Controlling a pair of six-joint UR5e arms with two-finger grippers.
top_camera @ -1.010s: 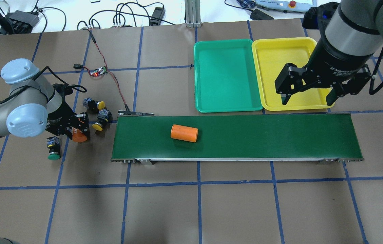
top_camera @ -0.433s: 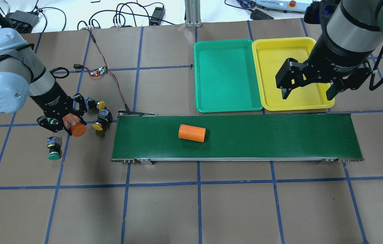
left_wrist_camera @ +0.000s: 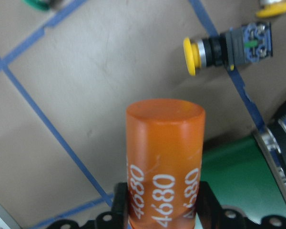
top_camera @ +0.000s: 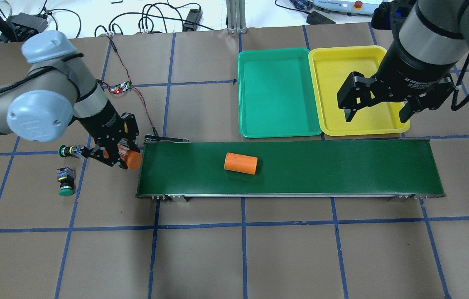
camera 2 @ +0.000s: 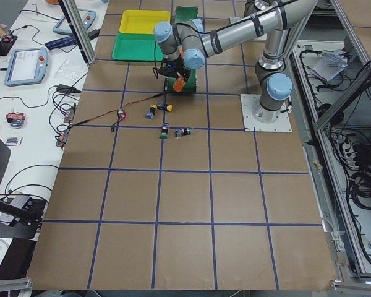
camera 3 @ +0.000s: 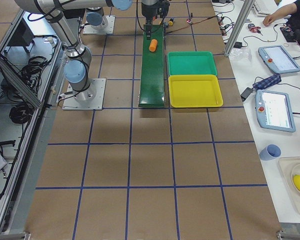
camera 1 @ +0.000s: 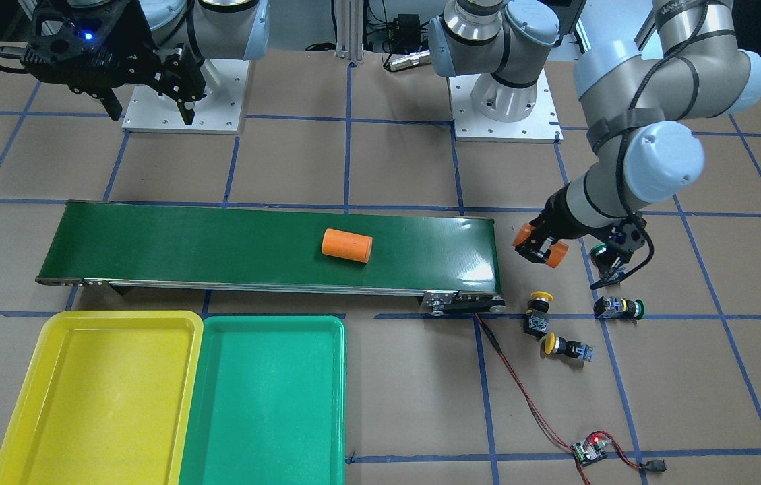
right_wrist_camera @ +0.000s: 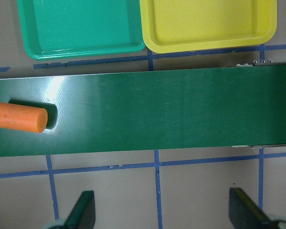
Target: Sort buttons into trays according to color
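Two yellow buttons [camera 1: 540, 316] [camera 1: 565, 347] and two green buttons [camera 1: 619, 308] [camera 1: 601, 254] lie on the table off the conveyor's end. In the overhead view only the green ones [top_camera: 66, 187] [top_camera: 69, 150] show. Both yellow buttons show in the left wrist view. My left gripper [top_camera: 124, 155] is shut on an orange cylinder [left_wrist_camera: 164, 162] marked 4680, held at the belt's left end. My right gripper [top_camera: 375, 118] is open and empty above the conveyor. The green tray [top_camera: 278, 91] lies beside the yellow tray. Both trays are empty.
A long dark-green conveyor belt [top_camera: 288, 168] runs across the middle, with a second orange cylinder [top_camera: 240, 163] lying on it. A red-black wire with a small circuit board [top_camera: 120, 87] trails from the belt's left end, behind the buttons.
My left gripper has lifted the 4680 cylinder and carried it right to the belt's left end. The cylinder on the belt has moved right. My right gripper shifted slightly back.
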